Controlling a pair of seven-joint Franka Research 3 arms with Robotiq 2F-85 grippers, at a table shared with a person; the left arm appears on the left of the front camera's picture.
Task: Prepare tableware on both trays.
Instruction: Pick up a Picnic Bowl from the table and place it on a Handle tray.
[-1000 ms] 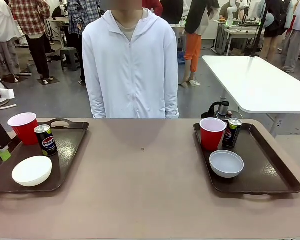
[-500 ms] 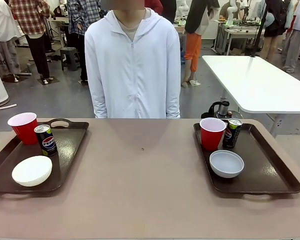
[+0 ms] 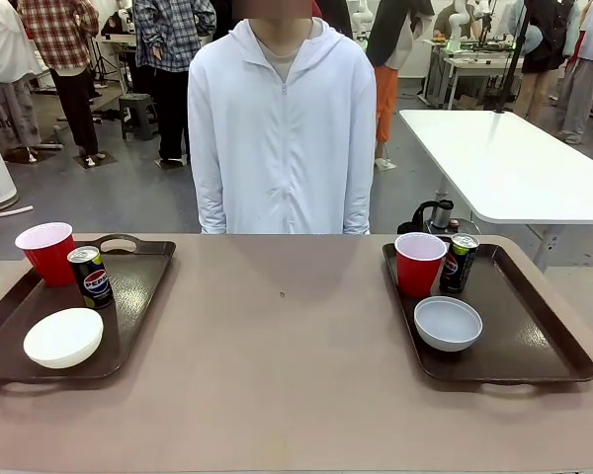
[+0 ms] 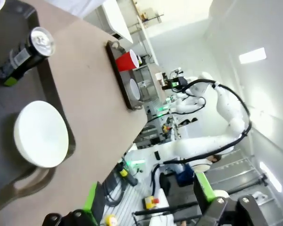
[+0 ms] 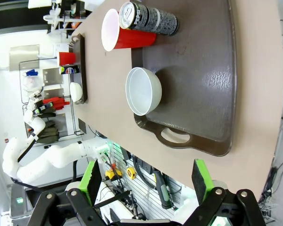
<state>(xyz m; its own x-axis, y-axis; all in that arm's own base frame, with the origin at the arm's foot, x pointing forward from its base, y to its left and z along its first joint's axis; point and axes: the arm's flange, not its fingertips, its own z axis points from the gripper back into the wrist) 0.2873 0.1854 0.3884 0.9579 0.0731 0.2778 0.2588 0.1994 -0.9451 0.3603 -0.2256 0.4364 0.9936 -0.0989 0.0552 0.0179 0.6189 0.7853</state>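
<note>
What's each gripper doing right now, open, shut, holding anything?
Left gripper: open, holding nothing, off the table's edge.
Right gripper: open, holding nothing, back from the tray.

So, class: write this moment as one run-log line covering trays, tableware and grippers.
left tray: red cup, can, cream bowl | right tray: red cup, can, grey bowl | left gripper: open, empty | right gripper: open, empty

Two trays (image 3: pixel 143 286) (image 3: pixel 534 336), two red cups (image 3: pixel 47 253) (image 3: pixel 419 264), two bowls (image 3: pixel 63 337) (image 3: pixel 448 323), two cans (image 3: pixel 91 276) (image 3: pixel 460 263).
</note>
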